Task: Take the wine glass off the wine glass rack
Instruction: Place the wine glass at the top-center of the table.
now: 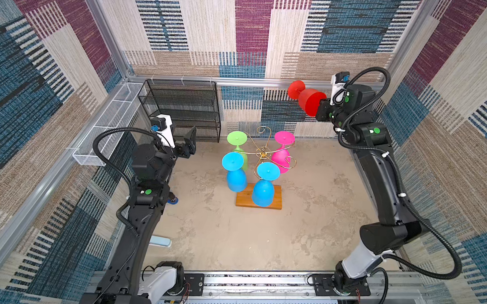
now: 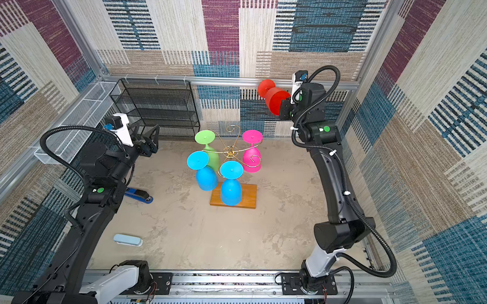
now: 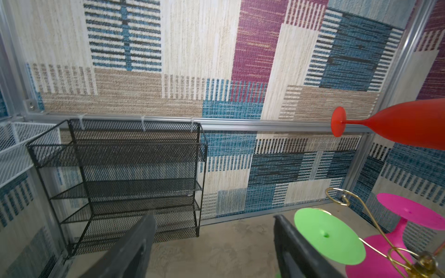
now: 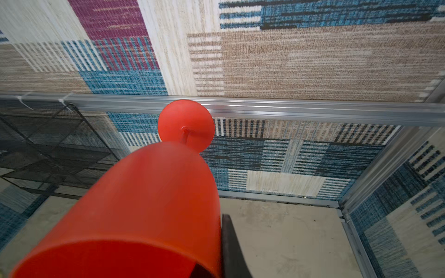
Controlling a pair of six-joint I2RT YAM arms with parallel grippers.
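Right pincer gripping red wine glass, probably by rim, contact visible from right wrist and top views, left pincer agape

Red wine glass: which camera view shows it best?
The top views: the red wine glass shows whole, foot to rim, sideways in the right gripper. Left wrist cuts its bowl off at the picture edge; right wrist shows mostly bowl, close up, foot beyond.
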